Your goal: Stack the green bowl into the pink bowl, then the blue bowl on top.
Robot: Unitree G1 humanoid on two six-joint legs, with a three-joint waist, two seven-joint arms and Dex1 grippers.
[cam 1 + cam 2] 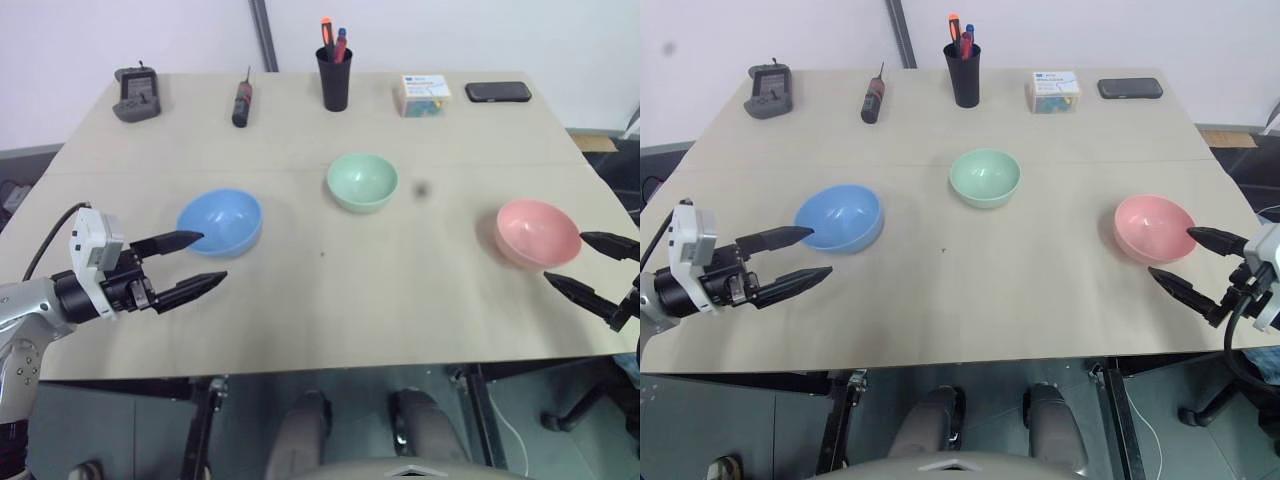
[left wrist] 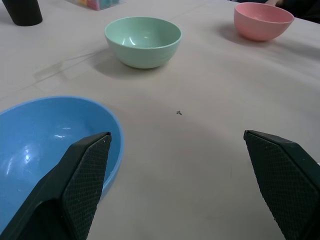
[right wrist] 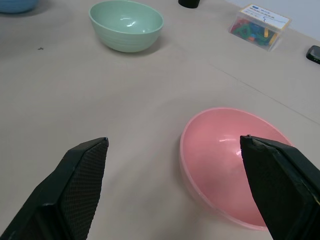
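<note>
From the head views the three bowls sit apart on the worktop point(image 1: 320, 300) — the blue bowl point(image 1: 220, 221) just beyond the spread left hand point(image 1: 205, 262), the green bowl point(image 1: 362, 181) in the middle, the pink bowl point(image 1: 538, 232) just beside the spread right hand point(image 1: 1185, 257). The left wrist view has the blue bowl's rim under one finger point(image 2: 82, 180). The right wrist view shows the pink bowl between the wide fingers, nearer one — nothing held.

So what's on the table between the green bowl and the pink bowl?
Just bare table between the green bowl and pink bowl, seen from the head views.
</note>
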